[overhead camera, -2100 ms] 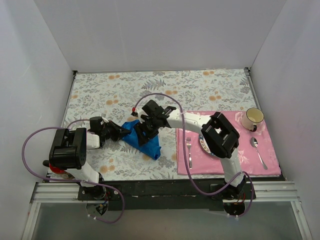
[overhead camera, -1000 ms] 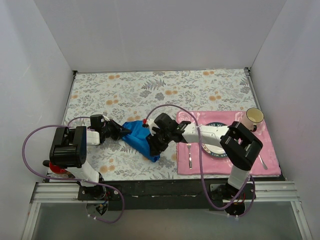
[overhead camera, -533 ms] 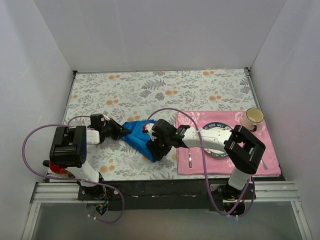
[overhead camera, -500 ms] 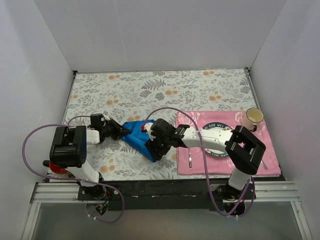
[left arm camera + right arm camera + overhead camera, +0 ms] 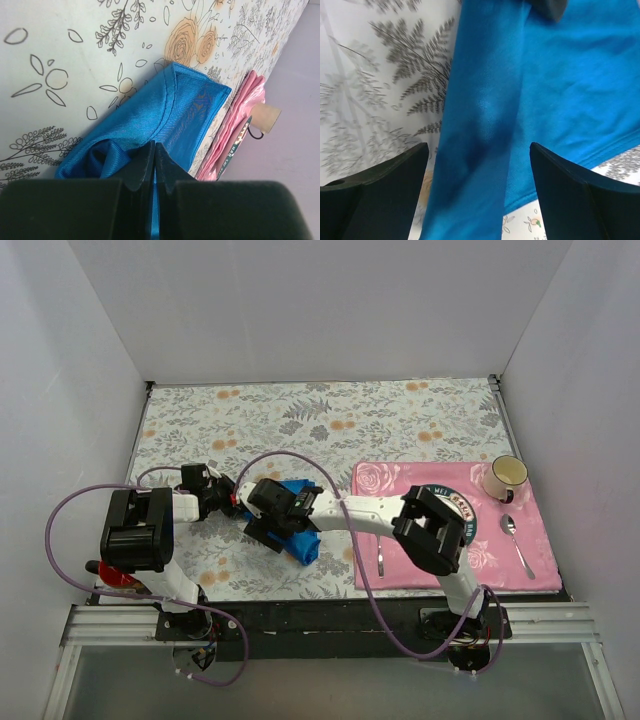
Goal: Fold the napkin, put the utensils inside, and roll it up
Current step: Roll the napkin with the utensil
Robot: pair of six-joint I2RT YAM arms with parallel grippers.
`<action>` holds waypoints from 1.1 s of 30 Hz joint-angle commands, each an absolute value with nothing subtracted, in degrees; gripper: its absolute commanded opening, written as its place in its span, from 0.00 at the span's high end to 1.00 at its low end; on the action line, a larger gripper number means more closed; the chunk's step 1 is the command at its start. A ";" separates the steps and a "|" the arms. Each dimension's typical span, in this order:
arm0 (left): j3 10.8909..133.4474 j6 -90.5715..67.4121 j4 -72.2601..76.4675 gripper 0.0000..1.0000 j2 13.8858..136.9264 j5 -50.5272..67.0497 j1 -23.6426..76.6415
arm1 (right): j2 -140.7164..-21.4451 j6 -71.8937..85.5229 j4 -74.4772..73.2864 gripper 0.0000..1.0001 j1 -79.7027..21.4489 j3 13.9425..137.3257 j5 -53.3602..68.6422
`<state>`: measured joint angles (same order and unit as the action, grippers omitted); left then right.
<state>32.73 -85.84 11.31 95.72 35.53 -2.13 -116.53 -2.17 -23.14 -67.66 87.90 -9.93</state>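
Observation:
The blue napkin point(image 5: 303, 537) lies bunched and folded on the floral cloth, left of the pink mat. My left gripper point(image 5: 231, 503) is shut on the napkin's left end; in the left wrist view the jaws point(image 5: 154, 146) pinch blue cloth point(image 5: 170, 107). My right gripper point(image 5: 267, 529) is open, low over the napkin's left part. In the right wrist view a long blue fold point(image 5: 485, 115) runs between its spread fingers point(image 5: 380, 175), and the gripper point(image 5: 479, 146) holds nothing. The knife is out of view.
The pink mat point(image 5: 500, 560) at the right carries a fork point(image 5: 379, 553), a spoon point(image 5: 516, 537), a plate point(image 5: 470, 520) partly under the right arm, and a cup point(image 5: 507, 476). White walls enclose the floral tabletop point(image 5: 300, 420).
My right gripper has moved left along the napkin, from its lower right end to beside the left gripper. The napkin is more bunched. The left gripper has stayed shut in place.

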 commanded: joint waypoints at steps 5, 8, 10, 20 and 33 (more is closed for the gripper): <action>31.55 -82.62 2.82 1.00 97.82 26.90 -2.46 | -122.43 -2.55 -23.65 0.19 -70.84 90.53 -22.39; 32.08 -82.79 1.41 1.00 97.21 26.28 -2.55 | -123.14 -0.45 -23.38 0.37 -71.19 88.61 -24.51; 32.17 -82.62 1.06 1.00 95.98 25.84 -2.46 | -122.09 1.13 -20.75 0.42 -71.28 86.15 -24.26; 40.77 -79.54 -12.46 0.43 82.10 17.06 -2.46 | -118.57 8.69 -12.14 0.71 -68.56 76.30 -10.75; 41.14 -78.40 -19.08 0.47 70.84 28.17 -2.37 | -119.35 22.23 1.56 0.81 -53.71 69.96 32.06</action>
<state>44.62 -79.29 -16.60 72.82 18.81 -2.31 -115.26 15.90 1.04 -57.49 72.49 14.31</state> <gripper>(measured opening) 0.582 0.206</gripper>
